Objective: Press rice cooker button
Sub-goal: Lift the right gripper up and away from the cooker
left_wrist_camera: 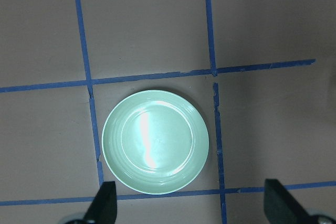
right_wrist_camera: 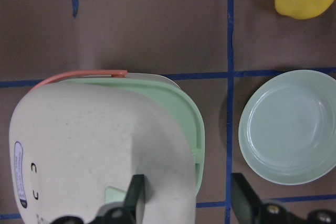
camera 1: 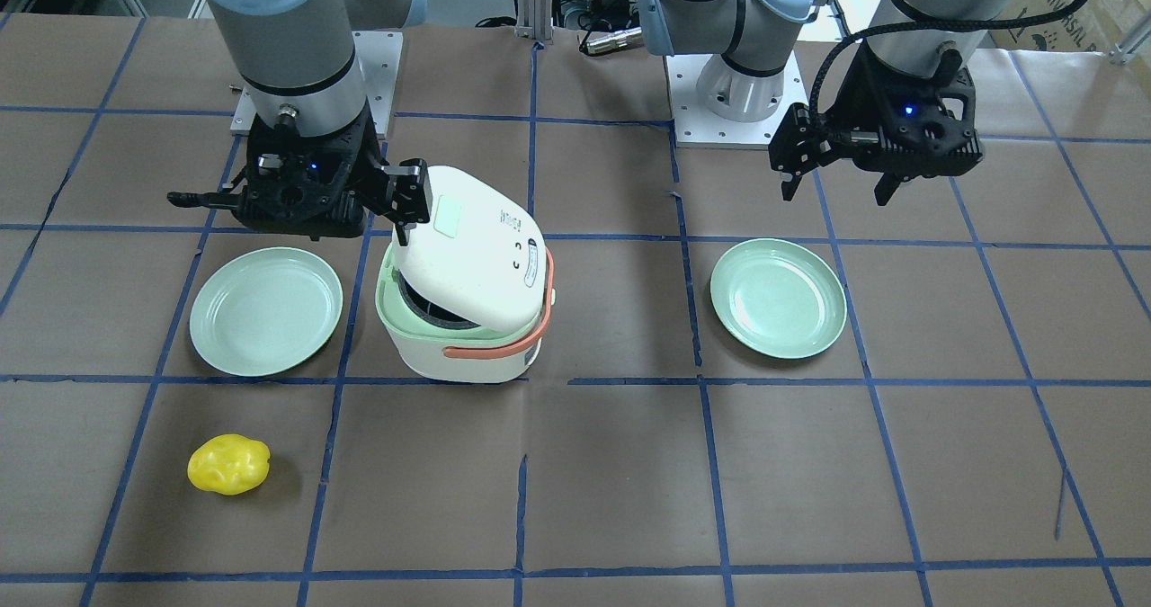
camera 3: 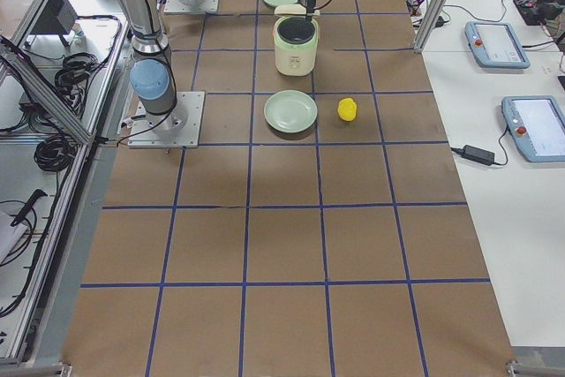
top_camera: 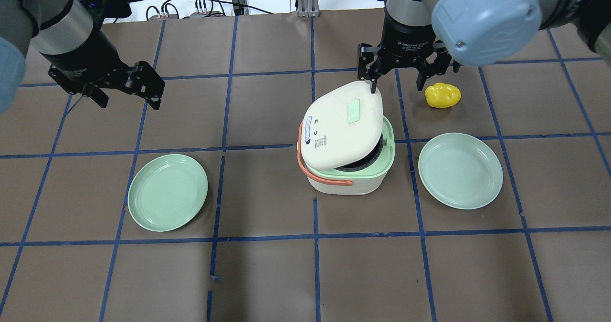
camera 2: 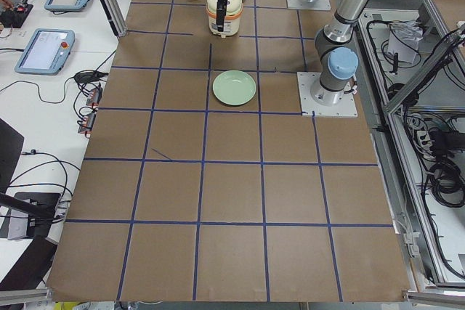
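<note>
The white rice cooker (top_camera: pixel 343 126) with a pale green rim and orange handle stands mid-table, right of centre. Its lid (camera 1: pixel 477 247) is tilted up on the side facing my right gripper, showing the dark inner pot. A pale green rectangular button (top_camera: pixel 353 110) sits on the lid. My right gripper (top_camera: pixel 397 88) is open at the lid's raised edge, one finger (camera 1: pixel 406 204) at that edge beside the button. The right wrist view shows the lid (right_wrist_camera: pixel 100 145) under that finger (right_wrist_camera: pixel 135 195). My left gripper (top_camera: pixel 129 105) is open and empty, far from the cooker.
A green plate (top_camera: pixel 167 192) lies below my left gripper and shows in the left wrist view (left_wrist_camera: pixel 155 141). A second green plate (top_camera: pixel 460 170) lies right of the cooker. A yellow lumpy object (top_camera: pixel 443 95) lies beyond it, near my right gripper.
</note>
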You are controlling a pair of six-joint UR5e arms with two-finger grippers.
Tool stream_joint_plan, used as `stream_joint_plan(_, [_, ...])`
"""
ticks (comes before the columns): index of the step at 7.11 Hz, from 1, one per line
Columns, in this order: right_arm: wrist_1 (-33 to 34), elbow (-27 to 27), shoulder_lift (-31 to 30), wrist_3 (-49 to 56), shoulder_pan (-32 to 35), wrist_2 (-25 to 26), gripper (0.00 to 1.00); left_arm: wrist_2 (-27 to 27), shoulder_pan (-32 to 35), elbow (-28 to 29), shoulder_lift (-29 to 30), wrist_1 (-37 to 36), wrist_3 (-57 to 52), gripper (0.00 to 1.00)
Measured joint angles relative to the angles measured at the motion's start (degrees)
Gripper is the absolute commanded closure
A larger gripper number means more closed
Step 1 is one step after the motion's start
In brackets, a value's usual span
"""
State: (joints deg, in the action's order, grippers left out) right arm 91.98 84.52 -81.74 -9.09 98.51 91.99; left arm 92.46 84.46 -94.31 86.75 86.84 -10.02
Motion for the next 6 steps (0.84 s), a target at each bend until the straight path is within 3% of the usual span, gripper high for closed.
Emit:
stream_joint_plan(2, [-0.6,-0.3,-0.4,6.2,-4.7,-0.5,0.0,0.0,0.0,0.0,0.0,0.0,0.0,0.0])
stream_joint_plan(6, [-1.5,-0.2,-1.4,7.2,-6.0,-0.7,0.0,0.0,0.0,0.0,0.0,0.0,0.0,0.0])
